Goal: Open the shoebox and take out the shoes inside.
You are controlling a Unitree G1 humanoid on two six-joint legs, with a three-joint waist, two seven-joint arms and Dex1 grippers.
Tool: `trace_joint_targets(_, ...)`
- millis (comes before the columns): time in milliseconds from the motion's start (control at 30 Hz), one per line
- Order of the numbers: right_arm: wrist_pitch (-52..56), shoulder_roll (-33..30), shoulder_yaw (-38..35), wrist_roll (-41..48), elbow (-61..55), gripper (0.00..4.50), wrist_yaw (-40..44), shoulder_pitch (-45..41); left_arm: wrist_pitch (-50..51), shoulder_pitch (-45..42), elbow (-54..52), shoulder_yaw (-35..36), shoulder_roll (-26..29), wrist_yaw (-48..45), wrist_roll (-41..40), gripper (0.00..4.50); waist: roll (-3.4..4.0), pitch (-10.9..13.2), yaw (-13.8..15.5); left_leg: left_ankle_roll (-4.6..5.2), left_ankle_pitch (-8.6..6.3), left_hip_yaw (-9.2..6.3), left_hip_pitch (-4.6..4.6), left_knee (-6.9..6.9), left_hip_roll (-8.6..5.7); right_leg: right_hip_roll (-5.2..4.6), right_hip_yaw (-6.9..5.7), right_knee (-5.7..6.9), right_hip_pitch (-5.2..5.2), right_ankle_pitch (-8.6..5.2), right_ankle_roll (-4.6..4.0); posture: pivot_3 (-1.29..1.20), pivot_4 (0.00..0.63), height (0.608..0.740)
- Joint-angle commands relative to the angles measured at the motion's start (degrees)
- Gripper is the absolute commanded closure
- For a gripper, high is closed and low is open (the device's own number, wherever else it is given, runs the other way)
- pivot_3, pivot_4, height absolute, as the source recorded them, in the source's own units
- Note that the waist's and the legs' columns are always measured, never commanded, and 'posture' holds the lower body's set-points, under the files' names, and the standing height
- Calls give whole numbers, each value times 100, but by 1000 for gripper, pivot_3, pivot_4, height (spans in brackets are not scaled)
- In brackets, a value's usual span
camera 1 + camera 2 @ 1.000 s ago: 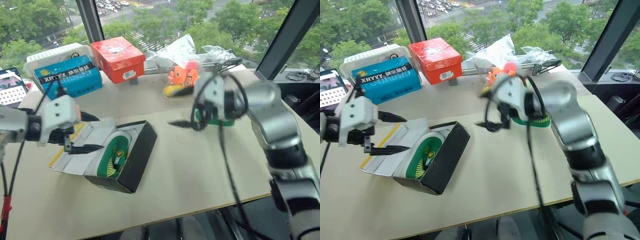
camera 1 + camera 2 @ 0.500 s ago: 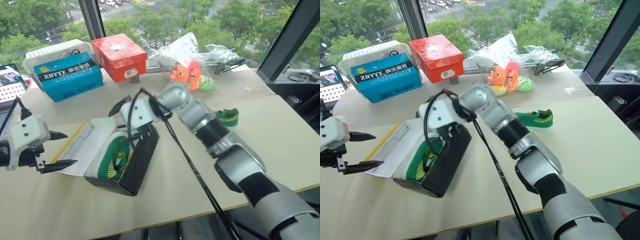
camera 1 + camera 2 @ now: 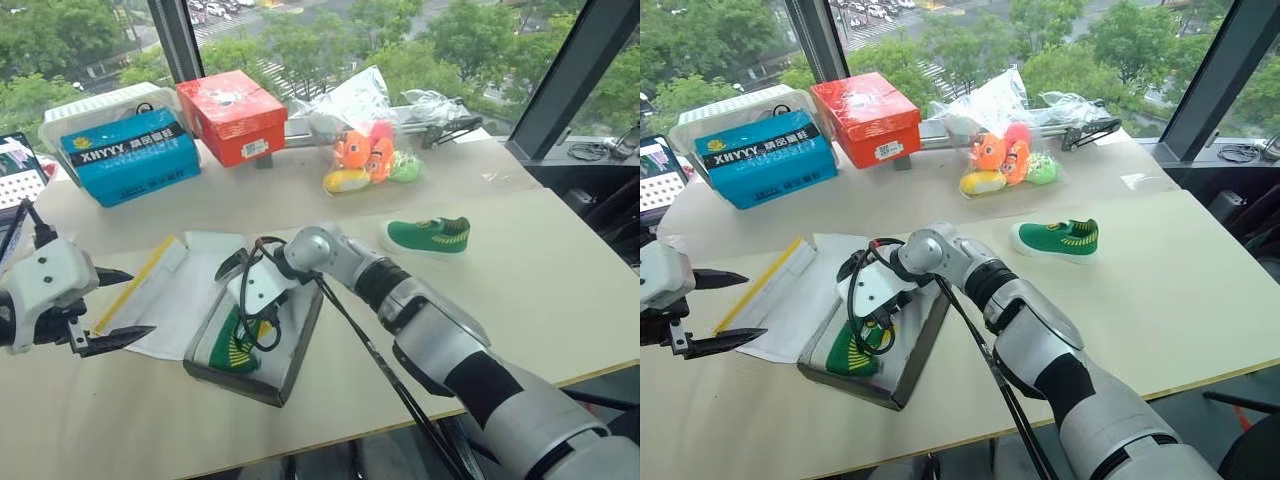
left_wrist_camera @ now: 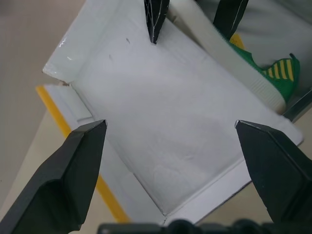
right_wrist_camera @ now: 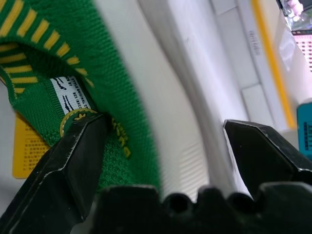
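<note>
Your shoebox (image 3: 290,350) lies open, its lid (image 3: 185,295) flipped white side up with a yellow edge, just in front of the spread fingers of your left gripper (image 3: 112,308). One green shoe (image 3: 233,347) with yellow stripes sits inside the black base, one finger of your right gripper (image 3: 240,300) in its opening. The other shoe (image 3: 428,235) stands upright on its pale sole, well away from both grippers.

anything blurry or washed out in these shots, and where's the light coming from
Head views: sharp, lit by daylight from the window behind the table. Right wrist view: the green knit shoe with yellow stripes is crisp, the white box wall behind soft. Left wrist view: the white inside of the lid looks pale and flat.
</note>
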Motion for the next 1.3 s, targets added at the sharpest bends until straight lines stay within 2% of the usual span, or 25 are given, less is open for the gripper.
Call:
trace_joint_targets(33, -58, 20, -21, -191, 196, 24, -124, -8, 69, 41, -203, 319, 2, 17, -33, 0, 0, 0, -1, -3, 1, 0, 5, -2, 3, 3, 1, -4, 3, 1, -4, 0, 150, 740)
trace_joint_targets(200, -42, -155, -211, -26, 67, 24, 109, 18, 115, 154, -300, 440, -12, -20, -46, 0, 1, 0, 1, 17, -20, 0, 33, -10, 23, 27, 7, -14, 15, 7, -17, 0, 150, 740)
trace_joint_targets(367, 229, -352, -621, 592, -710, 24, 804, 286, 113, 200, -284, 461, 29, -46, -24, 0, 0, 0, 38, 11, -24, -1, 33, -9, 31, 36, 8, -17, 18, 7, -21, 0, 150, 740)
trace_joint_targets(500, 587, -378, -759, 799, -1227, 24, 999, 611, 103, 82, -204, 337, 116, -15, -55, 0, 0, 0, 31, 7, -33, 0, 31, -11, 36, 43, 10, -18, 16, 7, -21, 0, 150, 740)
trace_joint_targets(867, 1100, -442, -751, 808, -1872, 24, 901, 1076, 33, -63, -51, 234, 249, -88, -10, 0, 0, 0, 20, 0, -45, 4, 25, -8, 48, 53, 12, -19, 12, 7, -22, 0, 150, 740)
trace_joint_targets(933, 1220, -426, -902, 925, -2047, 24, 799, 1015, 40, -65, -54, 234, 251, -95, -12, 0, 0, 0, 21, 8, -49, 4, 25, -8, 50, 55, 12, -19, 11, 7, -23, 0, 150, 740)
trace_joint_targets(1067, 1360, -327, -1310, 951, -2135, 24, 41, 671, 38, -62, -49, 235, 256, -112, 3, 0, 0, 0, 21, 7, -49, 4, 24, -8, 50, 55, 12, -19, 9, 6, -23, 0, 150, 740)
trace_joint_targets(1300, 1618, -409, -1300, 869, -2643, 24, -42, 980, 51, -29, -53, 332, 285, -191, 32, 0, 0, 0, 22, 1, -51, 5, 23, -9, 54, 58, 11, -19, 7, 6, -25, 0, 150, 740)
